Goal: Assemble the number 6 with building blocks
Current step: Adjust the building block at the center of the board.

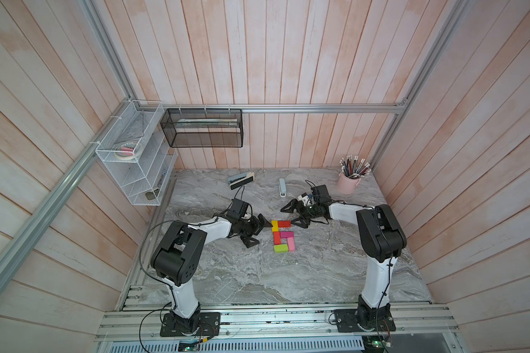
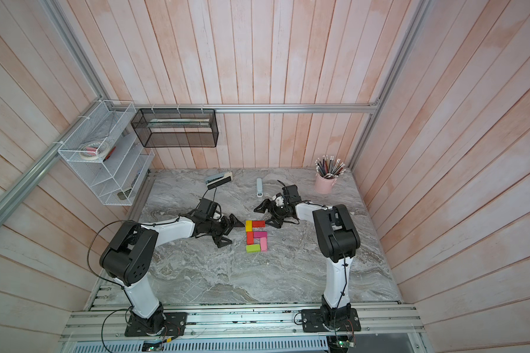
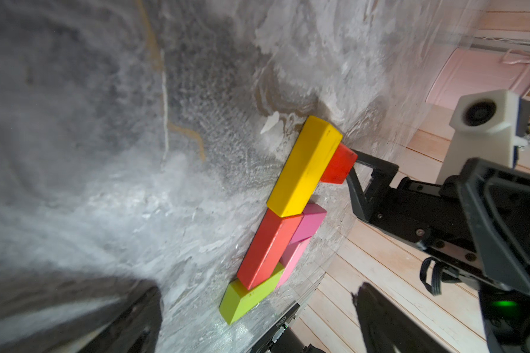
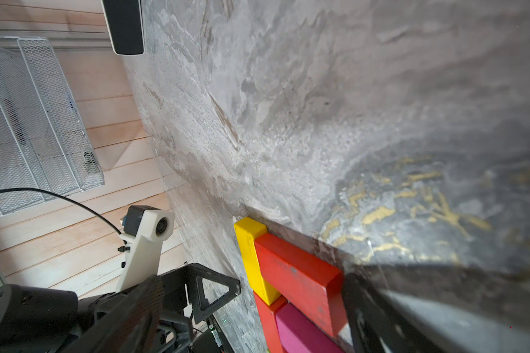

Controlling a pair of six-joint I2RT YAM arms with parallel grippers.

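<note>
Six building blocks lie flat together mid-table as a blocky number 6 (image 1: 282,236): yellow (image 1: 274,225) and red (image 1: 284,223) at the far end, then red (image 1: 277,237), magenta (image 1: 286,234), light pink (image 1: 291,244) and lime green (image 1: 280,248). My left gripper (image 1: 257,233) stands open just left of them, its far fingertip close beside the yellow brick (image 4: 250,253). My right gripper (image 1: 293,215) is wide open just right of the blocks. Its near finger (image 3: 360,174) rests against the free end of the upper red brick (image 3: 338,166). Neither gripper holds anything.
A grey-white stapler (image 1: 282,187) and a grey-and-black device (image 1: 240,179) lie near the back wall. A pink cup of pencils (image 1: 349,180) stands at the back right. A white wire shelf (image 1: 135,159) and a black mesh basket (image 1: 202,130) hang at the back left.
</note>
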